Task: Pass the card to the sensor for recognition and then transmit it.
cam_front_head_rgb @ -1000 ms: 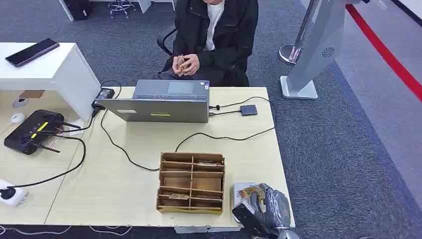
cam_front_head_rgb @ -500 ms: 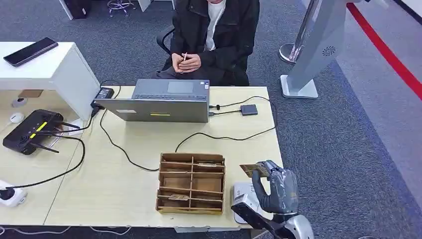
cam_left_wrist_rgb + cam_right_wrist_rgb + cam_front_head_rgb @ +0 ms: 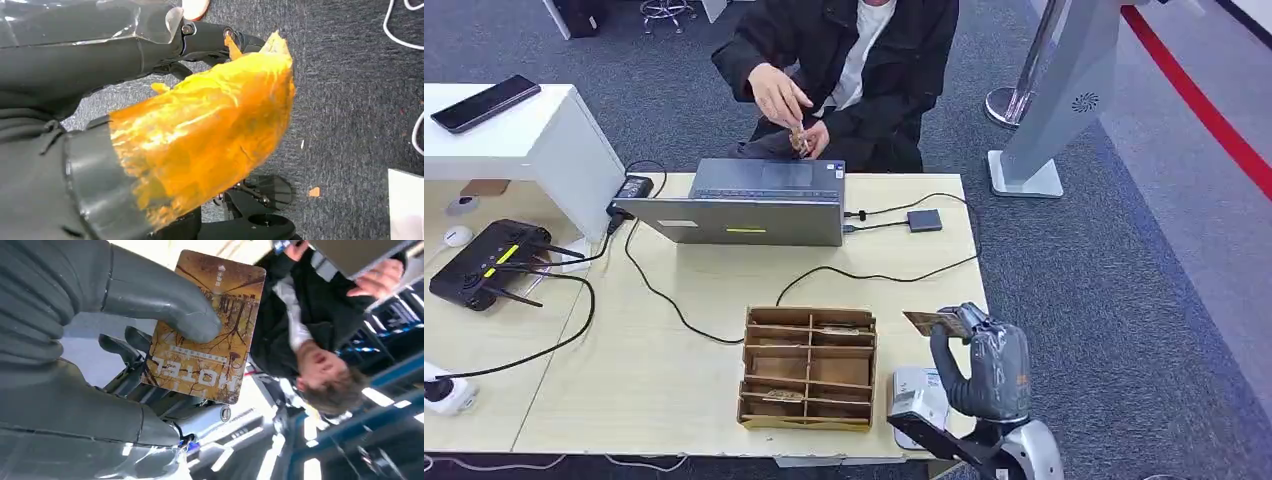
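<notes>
My right hand [image 3: 980, 358] is raised above the table's near right corner, pinching a brown hotel card [image 3: 932, 323] between thumb and fingers. In the right wrist view the thumb [image 3: 165, 302] presses on the card [image 3: 210, 340], whose face reads HOTEL. Below the hand, on the table edge, lies a small white card sensor [image 3: 917, 393]. A person [image 3: 854, 60] in a dark jacket sits behind the laptop, holding a small thing in both hands. My left hand [image 3: 200, 135], under an orange cover, hangs over the grey carpet; its dark fingers show beside the cover.
A wooden compartment box [image 3: 809, 366] stands left of my right hand. A grey laptop [image 3: 749, 205], cables, a small dark hub [image 3: 924, 220] and a black router [image 3: 484, 262] lie on the table [image 3: 674, 400]. A white stand [image 3: 1054, 100] rises at the back right.
My right hand has lifted the card from the sensor and raised it higher above the table. The person has leaned forward and lifted one hand.
</notes>
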Controlling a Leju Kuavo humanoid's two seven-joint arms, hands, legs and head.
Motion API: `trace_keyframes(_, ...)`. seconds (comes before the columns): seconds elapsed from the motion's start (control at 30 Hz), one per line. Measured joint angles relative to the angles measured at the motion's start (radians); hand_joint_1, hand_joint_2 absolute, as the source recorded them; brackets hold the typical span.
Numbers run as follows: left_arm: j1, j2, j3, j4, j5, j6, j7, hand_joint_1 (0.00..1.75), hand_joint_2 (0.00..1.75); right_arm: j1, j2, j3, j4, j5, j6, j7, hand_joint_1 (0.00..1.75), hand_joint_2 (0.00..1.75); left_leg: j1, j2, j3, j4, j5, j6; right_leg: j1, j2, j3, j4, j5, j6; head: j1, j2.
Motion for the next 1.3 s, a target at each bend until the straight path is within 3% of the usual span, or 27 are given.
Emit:
trace_keyframes(0.23,-0.008,0.000,0.000,0.000,-0.048,-0.006,0.018,0.00,0.00,-0.116,0.000,0.060,-0.034,0.067,0.024,-0.016,1.75,1.75,0.000,0.000,0.000,0.000,0.000,0.000,0.000,0.000,0.000,0.000,0.000,0.000,0.000,0.000)
trace_keyframes(0.6,-0.038,0.000,0.000,0.000,-0.147,-0.031,0.075,0.00,0.00,-0.351,0.020,0.140,0.013,0.123,0.112,0.061,1.75,1.75,0.000,0.000,0.000,0.000,0.000,0.000,0.000,0.000,0.000,0.001,0.000,0.000,0.000,0.000)
trace_keyframes(1.2,-0.058,-0.007,0.000,0.000,-0.243,-0.052,0.131,0.00,0.00,-0.519,0.098,0.199,0.211,0.140,0.211,0.123,1.75,1.75,0.000,0.000,0.000,0.000,0.000,0.000,0.000,0.000,0.000,0.001,0.000,0.000,0.000,0.000)
trace_keyframes(1.23,-0.062,-0.008,0.000,0.000,-0.245,-0.052,0.132,0.00,0.00,-0.526,0.103,0.203,0.217,0.143,0.219,0.127,1.38,1.75,0.000,0.000,0.000,0.000,0.000,0.000,0.000,0.000,0.000,0.001,0.000,0.000,0.000,0.000)
trace_keyframes(1.27,-0.064,-0.008,0.000,0.000,-0.246,-0.053,0.133,0.00,0.00,-0.532,0.108,0.208,0.224,0.143,0.224,0.132,0.30,1.75,0.000,0.000,0.000,0.000,0.000,0.000,0.000,-0.001,0.000,0.001,0.000,0.000,0.000,0.000)
trace_keyframes(1.3,-0.066,-0.009,0.000,0.000,-0.248,-0.053,0.135,0.00,0.00,-0.537,0.113,0.212,0.229,0.139,0.229,0.135,0.30,1.75,0.000,0.000,0.000,0.000,0.000,0.000,0.000,-0.001,0.000,0.001,0.000,0.000,0.000,0.000)
